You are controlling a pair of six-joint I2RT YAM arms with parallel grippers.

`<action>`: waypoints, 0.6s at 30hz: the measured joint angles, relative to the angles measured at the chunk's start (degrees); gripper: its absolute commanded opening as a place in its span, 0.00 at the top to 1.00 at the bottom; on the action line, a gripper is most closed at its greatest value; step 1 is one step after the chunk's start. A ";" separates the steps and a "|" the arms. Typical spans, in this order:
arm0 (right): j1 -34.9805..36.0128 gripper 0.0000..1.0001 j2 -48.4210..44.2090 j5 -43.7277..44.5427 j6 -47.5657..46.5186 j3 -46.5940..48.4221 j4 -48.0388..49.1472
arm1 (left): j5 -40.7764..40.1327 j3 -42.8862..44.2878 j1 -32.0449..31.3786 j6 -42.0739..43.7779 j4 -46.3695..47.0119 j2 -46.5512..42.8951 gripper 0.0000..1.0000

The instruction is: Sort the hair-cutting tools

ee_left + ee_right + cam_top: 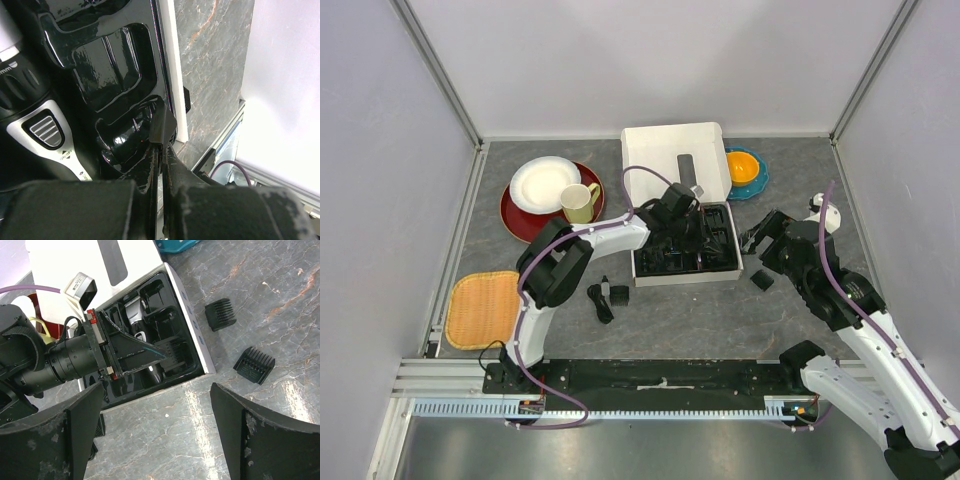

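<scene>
The hair clipper (pixel 45 130) lies in the black tray (pixel 115 65), at the left of the left wrist view. It looks like the heaviest tool here. Its body is smooth and shiny, so I think it can slip. The best place to take it is around the middle of the body, not on the switch.

Two comb attachments lie on the table at the right of the right wrist view, one higher (pixel 221 314) and one lower (pixel 255 365). They are near each other but not touching. They look light and hard. I would pinch one across its flat sides, not by the thin teeth, which may bend.

The left gripper (pixel 162 132) is closed on a black comb attachment. Its tip is down in a tray pocket. The right gripper (pixel 160 435) is spread wide and empty, above the table to the right of the white box (pixel 197 347).

The left wrist view alone shows the clipper's switch up close. The right wrist view shows both combs clearly. The top view shows the thin brush (pixel 601 302) and a small black piece (pixel 619 295) on the table left of the box.
</scene>
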 measured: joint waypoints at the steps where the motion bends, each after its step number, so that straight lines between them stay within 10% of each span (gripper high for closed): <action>1: -0.02 0.05 0.00 0.00 0.00 0.00 -0.04 | 0.22 0.00 -0.02 -0.15 0.02 0.11 0.98; 18: 0.00 0.05 0.00 -0.02 0.13 -0.96 -0.26 | -0.76 -2.29 -0.22 -0.50 -0.22 -1.73 0.98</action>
